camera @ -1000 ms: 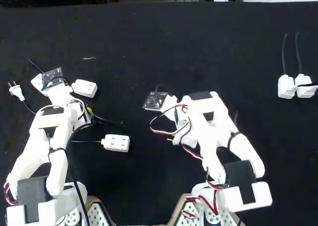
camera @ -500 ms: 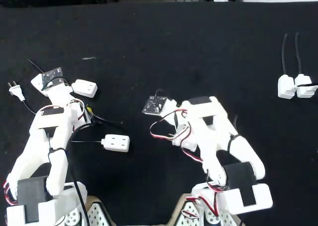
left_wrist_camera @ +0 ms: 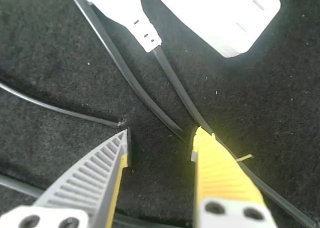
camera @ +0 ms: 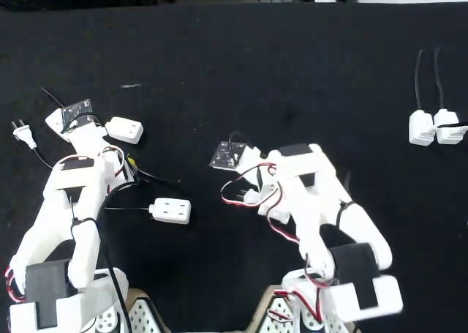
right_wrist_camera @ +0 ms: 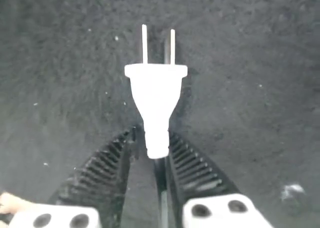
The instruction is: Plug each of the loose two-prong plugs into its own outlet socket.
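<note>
The right pincer [right_wrist_camera: 152,138] is slightly open around the tail of a white two-prong plug [right_wrist_camera: 156,95], and the prongs stick out in front. The left pincer [left_wrist_camera: 160,143] has its fingers spread apart over black cords [left_wrist_camera: 176,87], near a white outlet socket [left_wrist_camera: 220,12]. A second outlet socket [camera: 172,211] lies at 7 o'clock on the black tabletop [camera: 292,55]. A loose plug [camera: 23,134] lies at 9 o'clock.

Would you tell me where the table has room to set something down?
Bare: the far strip of the table, and the stretch between the right arm and the white pair. Crowded: around the left arm, with sockets and loose plug.
</note>
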Available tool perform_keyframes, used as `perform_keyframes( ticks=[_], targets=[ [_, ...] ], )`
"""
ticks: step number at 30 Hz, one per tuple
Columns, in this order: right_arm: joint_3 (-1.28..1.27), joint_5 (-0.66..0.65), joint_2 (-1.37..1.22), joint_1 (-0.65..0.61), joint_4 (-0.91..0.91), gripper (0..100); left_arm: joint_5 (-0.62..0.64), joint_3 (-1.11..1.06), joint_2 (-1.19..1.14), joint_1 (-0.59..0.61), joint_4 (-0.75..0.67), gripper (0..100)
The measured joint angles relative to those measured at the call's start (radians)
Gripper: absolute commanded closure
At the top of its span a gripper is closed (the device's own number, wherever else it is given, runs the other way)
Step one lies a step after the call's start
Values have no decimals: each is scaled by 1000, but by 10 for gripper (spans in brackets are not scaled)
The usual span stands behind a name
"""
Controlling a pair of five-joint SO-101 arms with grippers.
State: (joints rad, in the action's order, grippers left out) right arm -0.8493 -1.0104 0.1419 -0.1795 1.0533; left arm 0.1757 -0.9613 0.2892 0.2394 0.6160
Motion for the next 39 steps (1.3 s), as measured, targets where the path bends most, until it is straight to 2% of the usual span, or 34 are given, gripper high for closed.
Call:
perform_keyframes(
  ticks=[6, 10, 12, 17, 20, 28, 34, 39],
  targets=[
    [0, 8, 256, -31, 146, 917, 0, 0, 0, 0, 0, 794],
    [-28, 112, 442, -89, 164, 916, 0, 0, 0, 0, 0, 794],
    [-63, 163, 486, -114, 144, 897, 0, 0, 0, 0, 0, 794],
    [-133, 281, 499, -160, 21, 767, 0, 0, 0, 0, 0, 794],
    [-150, 356, 456, -178, -72, 761, 0, 0, 0, 0, 0, 794],
    [-127, 321, 290, -166, -167, 793, 0, 0, 0, 0, 0, 794],
    [-91, 190, 178, -124, -203, 794, 0, 0, 0, 0, 0, 794],
    [-91, 160, 94, -123, -301, 797, 0, 0, 0, 0, 0, 794]
  ],
)
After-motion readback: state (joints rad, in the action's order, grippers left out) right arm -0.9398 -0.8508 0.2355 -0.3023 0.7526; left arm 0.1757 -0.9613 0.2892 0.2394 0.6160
